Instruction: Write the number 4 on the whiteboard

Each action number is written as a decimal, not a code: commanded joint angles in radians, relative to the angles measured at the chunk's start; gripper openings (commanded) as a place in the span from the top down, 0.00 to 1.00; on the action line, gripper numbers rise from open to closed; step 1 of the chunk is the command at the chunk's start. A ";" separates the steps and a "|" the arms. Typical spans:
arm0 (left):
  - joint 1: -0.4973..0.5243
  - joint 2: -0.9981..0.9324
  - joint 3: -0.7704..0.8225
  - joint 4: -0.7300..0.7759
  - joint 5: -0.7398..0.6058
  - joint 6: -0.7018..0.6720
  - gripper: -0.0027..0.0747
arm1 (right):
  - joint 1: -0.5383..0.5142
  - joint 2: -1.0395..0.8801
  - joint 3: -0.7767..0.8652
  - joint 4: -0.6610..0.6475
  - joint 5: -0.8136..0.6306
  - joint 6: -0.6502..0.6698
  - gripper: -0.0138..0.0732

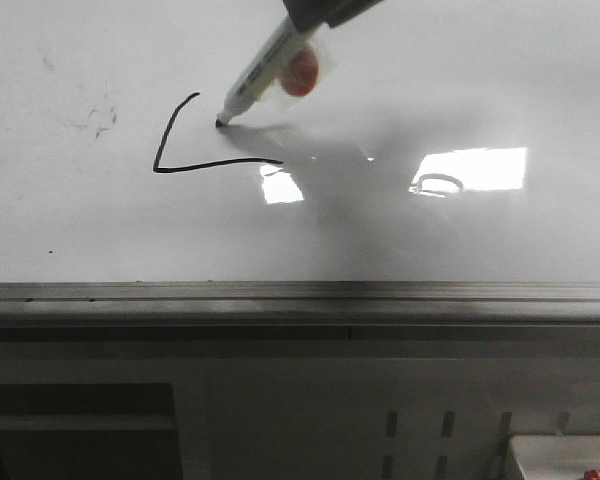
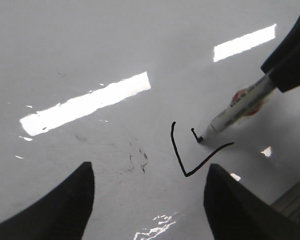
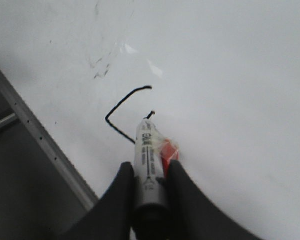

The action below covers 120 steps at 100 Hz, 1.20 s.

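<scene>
The whiteboard (image 1: 480, 80) lies flat and glossy under both arms. A partly drawn number 4 (image 1: 158, 170) shows as a slanted stroke and a horizontal bar. It also shows in the left wrist view (image 2: 186, 175) and the right wrist view (image 3: 120, 102). My right gripper (image 3: 150, 165) is shut on a white marker (image 3: 149, 150) with an orange tag. The marker (image 1: 265, 65) slants down with its black tip touching the board above the bar, at the end of a short fresh mark (image 2: 194, 132). My left gripper (image 2: 150, 167) is open and empty, hovering over the board to the left of the strokes.
Faint grey smudges (image 1: 100, 120) lie left of the strokes. Bright glare patches (image 1: 475, 168) sit on the right. A grey metal edge rail (image 1: 300, 292) runs along the board's near side, with a perforated grey panel (image 1: 450, 430) and a white box (image 1: 565, 460) below it.
</scene>
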State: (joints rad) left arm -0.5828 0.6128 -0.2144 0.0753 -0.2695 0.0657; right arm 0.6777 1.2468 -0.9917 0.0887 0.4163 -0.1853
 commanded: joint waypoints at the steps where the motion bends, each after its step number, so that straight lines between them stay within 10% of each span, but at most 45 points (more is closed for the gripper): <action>1: 0.001 0.001 -0.027 -0.003 -0.074 -0.010 0.41 | 0.012 -0.018 0.010 0.003 0.006 -0.002 0.92; 46: -0.103 0.007 -0.027 0.451 -0.051 -0.010 0.41 | 0.160 -0.030 -0.048 0.019 0.051 -0.002 0.92; 91: -0.183 0.232 -0.037 0.304 -0.193 -0.010 0.42 | 0.291 -0.030 -0.125 0.019 0.094 -0.014 0.92; 100: -0.183 0.264 -0.037 0.274 -0.220 -0.010 0.53 | 0.294 -0.030 -0.125 0.019 0.105 -0.014 0.92; 114: -0.183 0.280 -0.037 0.265 -0.222 -0.010 1.00 | 0.294 -0.030 -0.125 0.019 0.114 -0.014 0.92; 120: -0.183 0.280 -0.037 0.268 -0.224 -0.010 0.99 | 0.294 -0.030 -0.125 0.019 0.114 -0.014 0.92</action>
State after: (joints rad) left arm -0.7611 0.8940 -0.2144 0.3740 -0.4102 0.0657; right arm 0.9708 1.2468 -1.0808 0.1105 0.5743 -0.1879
